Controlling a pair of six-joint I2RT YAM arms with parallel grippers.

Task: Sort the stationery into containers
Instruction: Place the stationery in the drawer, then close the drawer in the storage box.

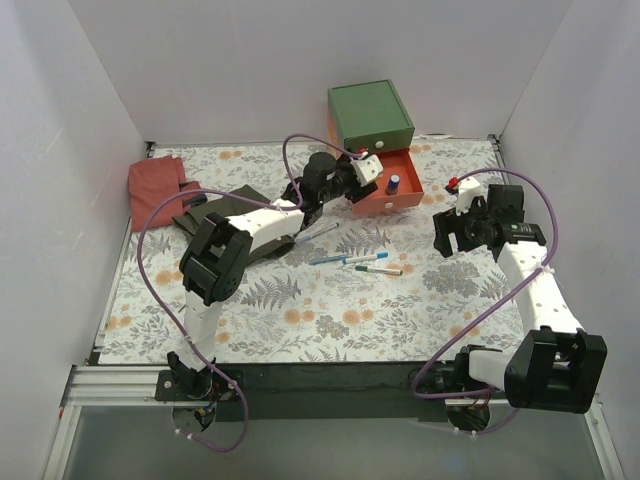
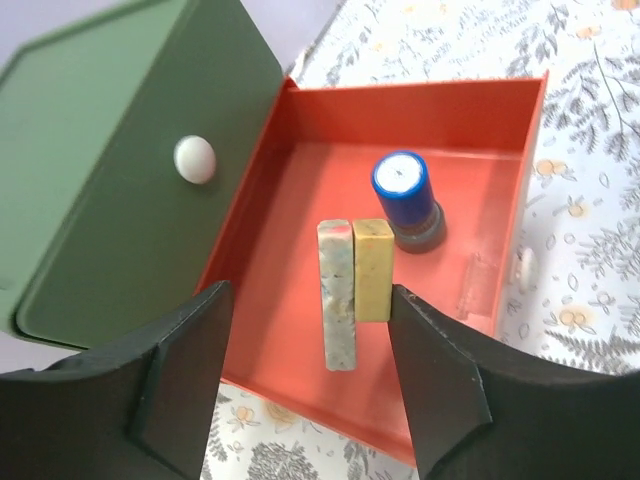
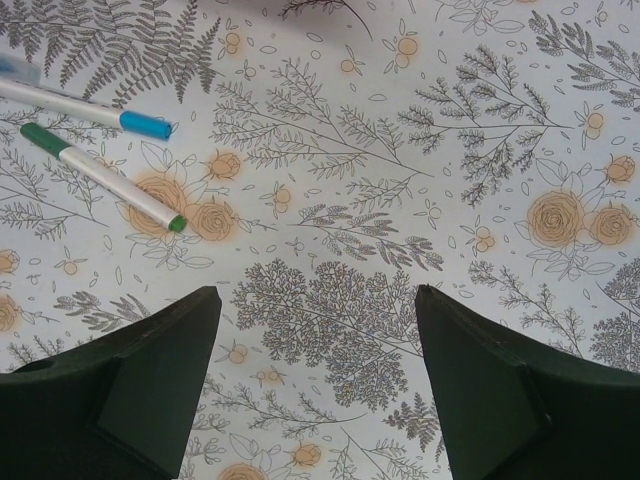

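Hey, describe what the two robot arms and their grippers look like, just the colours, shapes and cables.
Both the left arm and right arm are built of white links joined by bulky black joint housings. A thin purple cable loops loosely along each. In the wrist views, the left gripper and right gripper each show two broad, matte, dark wedge-shaped fingers. I see no markings.

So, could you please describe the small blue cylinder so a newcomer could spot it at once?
Find the green chest at the far edge of the table; its red-orange drawer is pulled open. The small blue cylinder stands upright inside, white-topped on a dark base. Its only drawer neighbours are two slim rectangular blocks, grey and yellowish; it alone is round and blue.
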